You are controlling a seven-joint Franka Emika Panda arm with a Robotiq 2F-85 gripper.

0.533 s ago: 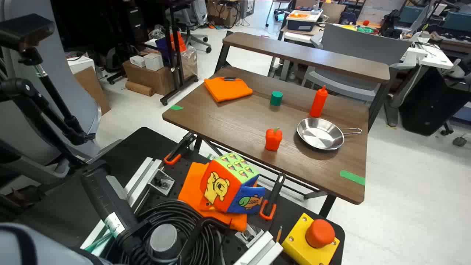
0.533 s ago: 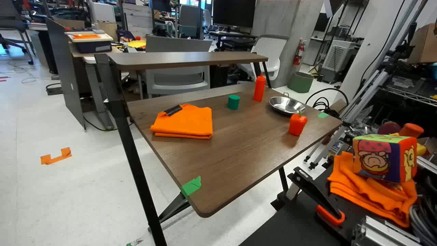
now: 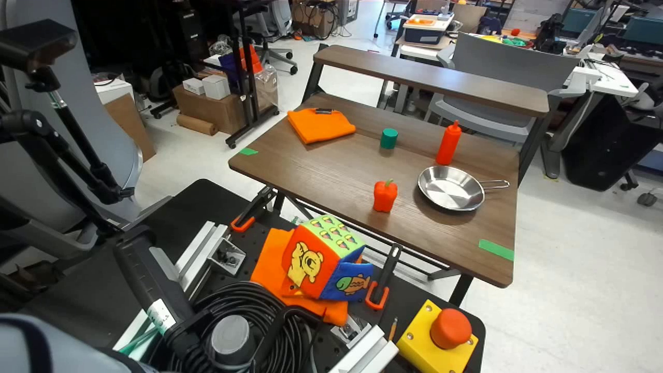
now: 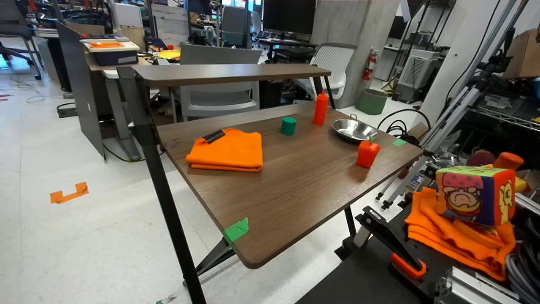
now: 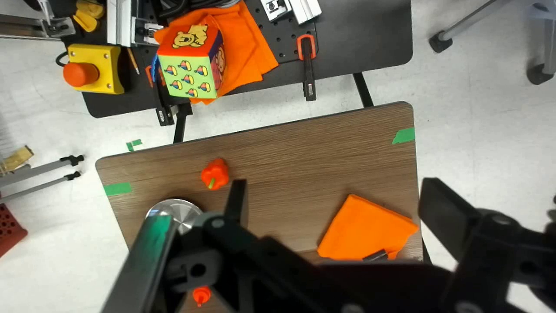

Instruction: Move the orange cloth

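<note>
In both exterior views nothing has shifted over the last half second, so I judge the move yet to begin: the cloth (image 5: 365, 228) lies folded flat on the table (image 5: 286, 165), one corner close to the end edge. My claw (image 5: 335, 191) stands wide, holding nothing, well apart from it. I'd look for room toward the pepper (image 5: 215, 174), away from that edge, minding the green cylinder (image 4: 288, 126) and the shelf (image 4: 232, 73) raised along the long side
</note>
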